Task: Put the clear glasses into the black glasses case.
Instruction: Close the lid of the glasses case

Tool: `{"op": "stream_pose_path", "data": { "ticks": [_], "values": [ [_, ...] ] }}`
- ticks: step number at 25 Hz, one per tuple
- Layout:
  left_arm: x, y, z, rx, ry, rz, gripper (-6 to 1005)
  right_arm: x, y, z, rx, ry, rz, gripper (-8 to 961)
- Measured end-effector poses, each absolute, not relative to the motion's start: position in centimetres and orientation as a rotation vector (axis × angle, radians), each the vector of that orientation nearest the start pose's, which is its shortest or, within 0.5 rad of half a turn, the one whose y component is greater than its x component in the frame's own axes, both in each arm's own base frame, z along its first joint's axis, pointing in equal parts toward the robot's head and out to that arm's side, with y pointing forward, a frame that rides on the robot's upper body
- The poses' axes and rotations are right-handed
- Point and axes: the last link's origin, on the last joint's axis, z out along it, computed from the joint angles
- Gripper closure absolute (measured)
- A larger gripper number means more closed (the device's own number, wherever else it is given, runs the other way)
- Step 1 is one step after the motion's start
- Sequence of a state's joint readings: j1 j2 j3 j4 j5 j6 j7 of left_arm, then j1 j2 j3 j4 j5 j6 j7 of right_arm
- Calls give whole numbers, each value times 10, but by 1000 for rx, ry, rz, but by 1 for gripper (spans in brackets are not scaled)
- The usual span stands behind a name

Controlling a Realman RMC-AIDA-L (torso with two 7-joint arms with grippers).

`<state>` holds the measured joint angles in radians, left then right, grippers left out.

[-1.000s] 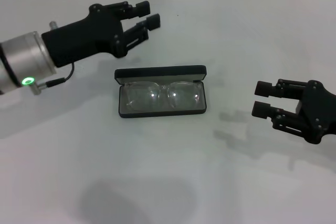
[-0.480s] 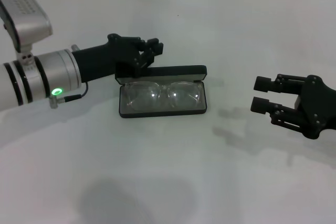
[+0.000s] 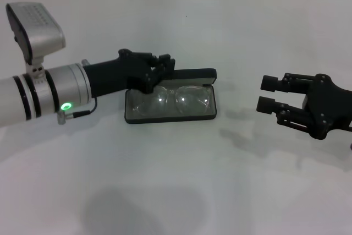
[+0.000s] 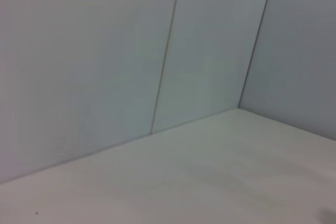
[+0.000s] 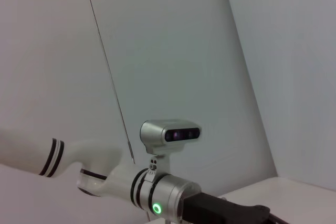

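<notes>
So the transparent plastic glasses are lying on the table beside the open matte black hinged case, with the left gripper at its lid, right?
Not quite. In the head view the transparent plastic glasses lie inside the open matte black hinged case, on its grey lining, not beside it. The left gripper is at the lid, as you said.

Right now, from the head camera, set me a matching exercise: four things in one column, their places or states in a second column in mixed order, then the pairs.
Things:
1. clear glasses
2. black glasses case
3. left tool
4. right tool

Places or states:
A. lying open on the table, lid raised at the back
B. off to the case's right, apart from it, fingers spread
C. lying inside the case
D. at the case's back left corner, by the lid

Pairs: 1-C, 2-A, 3-D, 4-B
</notes>
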<state>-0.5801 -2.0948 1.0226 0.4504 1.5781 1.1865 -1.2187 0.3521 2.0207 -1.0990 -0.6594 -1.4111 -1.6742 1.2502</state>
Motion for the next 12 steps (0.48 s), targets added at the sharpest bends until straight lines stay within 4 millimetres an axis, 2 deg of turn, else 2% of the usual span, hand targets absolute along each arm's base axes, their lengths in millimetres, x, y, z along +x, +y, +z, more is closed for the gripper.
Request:
{"op": "stream_pose_path", "data": {
  "ticks": [12],
  "values": [
    [-267,336,-65,-2560,-743,-706,878,243,295,7,-2682,445,1124,500]
  ]
}}
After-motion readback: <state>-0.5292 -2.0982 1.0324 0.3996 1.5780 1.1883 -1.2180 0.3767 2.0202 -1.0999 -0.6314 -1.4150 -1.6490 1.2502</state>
